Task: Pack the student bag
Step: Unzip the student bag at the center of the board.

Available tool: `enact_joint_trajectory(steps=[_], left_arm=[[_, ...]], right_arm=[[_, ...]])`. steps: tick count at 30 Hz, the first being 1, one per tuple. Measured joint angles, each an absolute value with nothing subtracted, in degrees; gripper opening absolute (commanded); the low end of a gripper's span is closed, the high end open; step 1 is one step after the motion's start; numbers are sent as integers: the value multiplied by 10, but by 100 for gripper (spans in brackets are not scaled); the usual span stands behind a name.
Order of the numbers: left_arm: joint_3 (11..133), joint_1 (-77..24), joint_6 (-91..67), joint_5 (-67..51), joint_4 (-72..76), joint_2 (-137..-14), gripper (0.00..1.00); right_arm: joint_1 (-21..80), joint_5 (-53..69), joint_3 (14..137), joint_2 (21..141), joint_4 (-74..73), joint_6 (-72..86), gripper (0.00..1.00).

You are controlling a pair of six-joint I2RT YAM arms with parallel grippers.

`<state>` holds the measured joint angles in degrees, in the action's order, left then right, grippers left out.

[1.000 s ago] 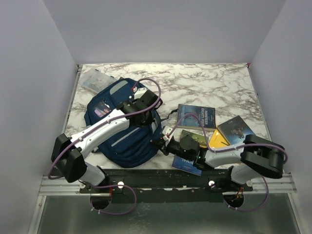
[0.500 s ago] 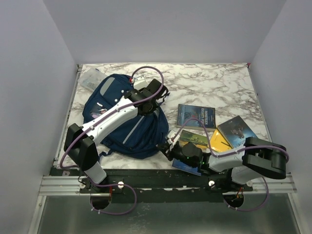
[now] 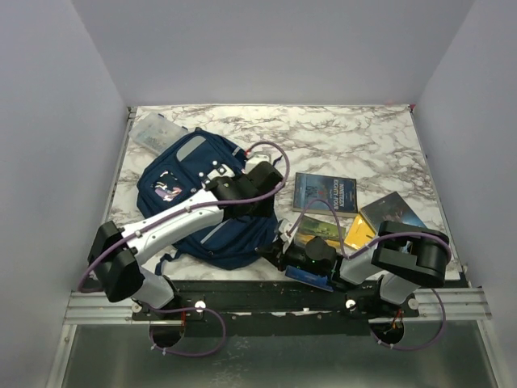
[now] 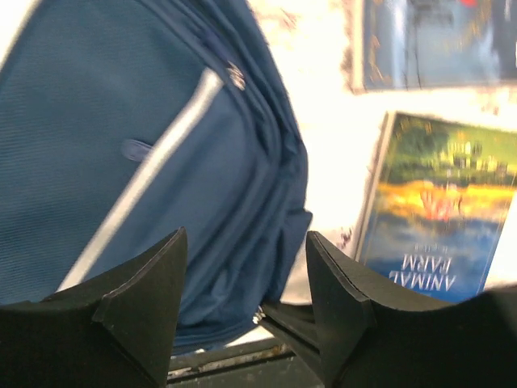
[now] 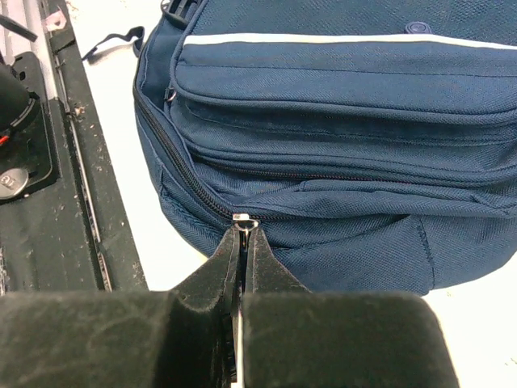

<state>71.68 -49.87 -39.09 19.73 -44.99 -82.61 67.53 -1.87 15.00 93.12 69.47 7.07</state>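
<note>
pinching a zipper pull [image 5: 245, 219] on the student bag [image 5: 339, 121], the right gripper [image 5: 244, 236] is clamping shut; the left gripper [image 4: 245, 238] is hovering open, empty.

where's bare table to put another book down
The far right of the table is bare, bordered by the student bag, the dark book and the back wall. Crowded: the near edge, where bag and overlapping books meet.
</note>
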Motion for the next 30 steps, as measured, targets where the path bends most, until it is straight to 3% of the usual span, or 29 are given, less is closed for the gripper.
enact_joint_trajectory(steps=[4, 10, 15, 21, 24, 28, 30], left_arm=[[734, -552, -359, 182, -451, -874, 58], [736, -563, -342, 170, -461, -944, 37], [730, -563, -335, 154, -455, -952, 40], [729, -563, -331, 135, -439, -995, 29], [725, -562, -328, 134, -432, -1001, 21], [720, -557, -318, 125, -422, -1008, 1], [720, -553, -312, 120, -420, -1012, 0]], right_arm=[[675, -15, 140, 933, 709, 71, 0], [675, -14, 126, 932, 724, 71, 0], [675, -13, 123, 929, 724, 71, 0], [674, -12, 119, 927, 728, 71, 0], [674, -12, 119, 927, 728, 71, 0], [674, -12, 119, 927, 728, 70, 0], [673, -12, 119, 927, 725, 70, 0]])
